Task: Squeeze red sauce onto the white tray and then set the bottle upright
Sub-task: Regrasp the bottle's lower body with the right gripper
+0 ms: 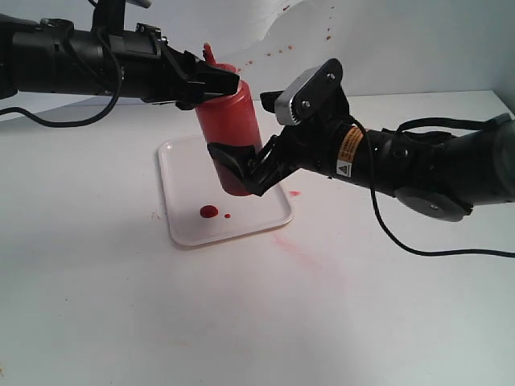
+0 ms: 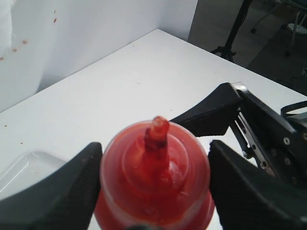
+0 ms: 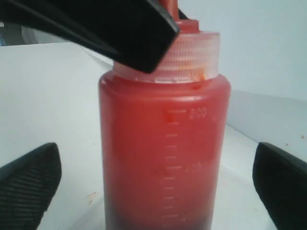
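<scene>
Left hand [image 1: 211, 87] clamps bottle [image 1: 232, 121] near cap. Right hand [image 1: 245, 169] spread wide, clear of bottle. Sauce [image 1: 208, 212] blobs on tray [image 1: 181, 173].

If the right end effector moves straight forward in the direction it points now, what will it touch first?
Most likely the bottle: its lower body stands directly ahead, between the open fingers of the right end effector. How close it is to the palm, the pictures do not show.

The bottle [image 3: 163, 158] is smooth translucent plastic, with a ribbed cap [image 3: 192, 52]. The tray [image 1: 185, 193] looks like glossy plastic, and the table [image 1: 121, 322] is matt.
</scene>
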`<state>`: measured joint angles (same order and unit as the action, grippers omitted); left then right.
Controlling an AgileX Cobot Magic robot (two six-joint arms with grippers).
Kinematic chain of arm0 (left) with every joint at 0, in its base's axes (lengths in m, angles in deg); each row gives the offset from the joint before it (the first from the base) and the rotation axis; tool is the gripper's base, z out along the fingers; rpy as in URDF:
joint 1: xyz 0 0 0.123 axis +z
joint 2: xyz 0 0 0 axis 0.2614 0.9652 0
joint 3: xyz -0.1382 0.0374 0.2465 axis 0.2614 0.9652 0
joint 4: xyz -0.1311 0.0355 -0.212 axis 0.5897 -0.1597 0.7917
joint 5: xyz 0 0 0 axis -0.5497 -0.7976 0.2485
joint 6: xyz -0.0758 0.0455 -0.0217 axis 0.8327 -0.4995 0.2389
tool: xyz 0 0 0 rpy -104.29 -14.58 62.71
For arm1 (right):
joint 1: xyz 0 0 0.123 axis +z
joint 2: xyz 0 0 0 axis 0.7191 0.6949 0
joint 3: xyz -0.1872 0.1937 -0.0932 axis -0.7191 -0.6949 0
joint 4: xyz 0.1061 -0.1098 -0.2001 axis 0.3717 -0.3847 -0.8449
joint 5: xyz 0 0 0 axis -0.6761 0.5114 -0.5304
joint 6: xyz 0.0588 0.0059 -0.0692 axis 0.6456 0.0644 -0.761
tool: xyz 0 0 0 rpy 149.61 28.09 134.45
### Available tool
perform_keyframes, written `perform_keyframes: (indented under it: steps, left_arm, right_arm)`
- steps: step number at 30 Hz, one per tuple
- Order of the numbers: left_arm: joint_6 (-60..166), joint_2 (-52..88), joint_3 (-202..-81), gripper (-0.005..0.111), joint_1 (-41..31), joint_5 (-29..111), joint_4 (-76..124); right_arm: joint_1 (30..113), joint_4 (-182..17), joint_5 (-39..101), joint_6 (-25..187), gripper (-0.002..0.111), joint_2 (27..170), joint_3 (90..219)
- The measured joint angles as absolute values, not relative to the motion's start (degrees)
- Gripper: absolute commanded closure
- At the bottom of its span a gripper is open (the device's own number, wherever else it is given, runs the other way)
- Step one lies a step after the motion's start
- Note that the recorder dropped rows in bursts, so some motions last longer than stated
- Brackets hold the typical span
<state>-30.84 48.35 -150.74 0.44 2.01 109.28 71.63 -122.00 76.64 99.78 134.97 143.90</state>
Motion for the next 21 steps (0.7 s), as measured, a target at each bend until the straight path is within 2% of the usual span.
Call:
perform_keyframes:
  steps: [14, 19, 21]
  left_arm:
    - [-30.84, 48.35, -150.74, 0.107, 0.44, 2.01, 109.28]
    - [-30.84, 48.35, -150.74, 0.107, 0.44, 2.01, 109.28]
    - [-30.84, 48.35, -150.74, 0.107, 0.44, 2.01, 109.28]
  right_arm:
    - [73.93, -117.73, 77.12, 97.05, 0.008, 141.1, 149.47]
    - [73.93, -116.56, 77.28, 97.05, 0.014, 141.34, 149.59]
    - [73.93, -115.99, 78.16, 97.05, 0.022, 141.34, 149.66]
